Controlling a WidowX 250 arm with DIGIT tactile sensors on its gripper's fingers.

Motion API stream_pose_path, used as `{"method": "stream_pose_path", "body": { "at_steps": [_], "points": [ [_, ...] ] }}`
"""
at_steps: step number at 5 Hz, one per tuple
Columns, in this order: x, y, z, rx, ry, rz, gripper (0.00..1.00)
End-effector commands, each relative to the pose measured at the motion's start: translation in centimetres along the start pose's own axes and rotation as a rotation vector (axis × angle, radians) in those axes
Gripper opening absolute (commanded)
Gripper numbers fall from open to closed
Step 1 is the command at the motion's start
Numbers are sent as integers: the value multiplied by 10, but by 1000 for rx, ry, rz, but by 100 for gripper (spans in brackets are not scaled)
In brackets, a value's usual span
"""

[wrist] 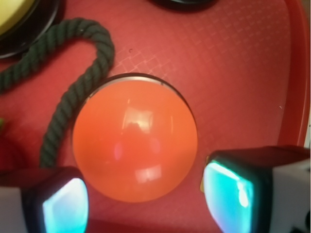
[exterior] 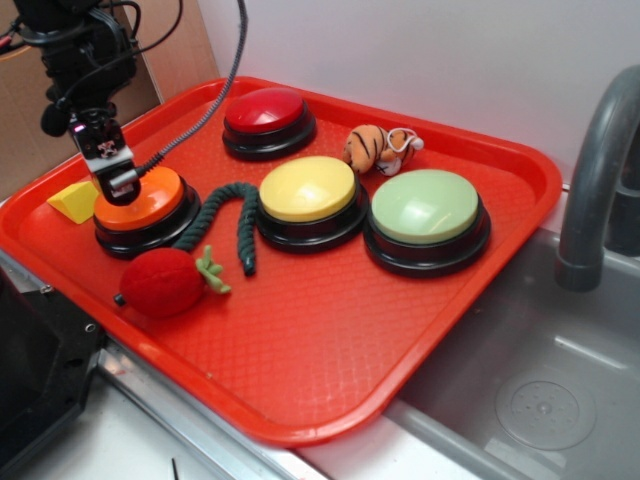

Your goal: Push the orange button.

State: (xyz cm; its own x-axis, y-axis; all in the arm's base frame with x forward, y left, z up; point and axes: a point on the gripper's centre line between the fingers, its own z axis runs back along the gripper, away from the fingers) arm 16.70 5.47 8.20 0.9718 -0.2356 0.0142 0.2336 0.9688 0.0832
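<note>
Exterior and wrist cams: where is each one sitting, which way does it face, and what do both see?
Exterior: off the robot, in front of and above the red tray, looking down at an angle on all four buttons; the arm and claw show at upper left, over the orange button.
Wrist: on the arm, looking straight down at the orange button; two fingers frame the bottom edge.
Shared: orange button, green rope, tray, claw.
</note>
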Motion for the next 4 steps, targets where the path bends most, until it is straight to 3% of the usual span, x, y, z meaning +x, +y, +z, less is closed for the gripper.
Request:
{"method": "stream_pose_path", "body": {
  "at_steps": [1,4],
  "points": [
    [17,3,29,45,-73,-4,100],
    [14,3,48,67,-84,16,100]
  ]
}}
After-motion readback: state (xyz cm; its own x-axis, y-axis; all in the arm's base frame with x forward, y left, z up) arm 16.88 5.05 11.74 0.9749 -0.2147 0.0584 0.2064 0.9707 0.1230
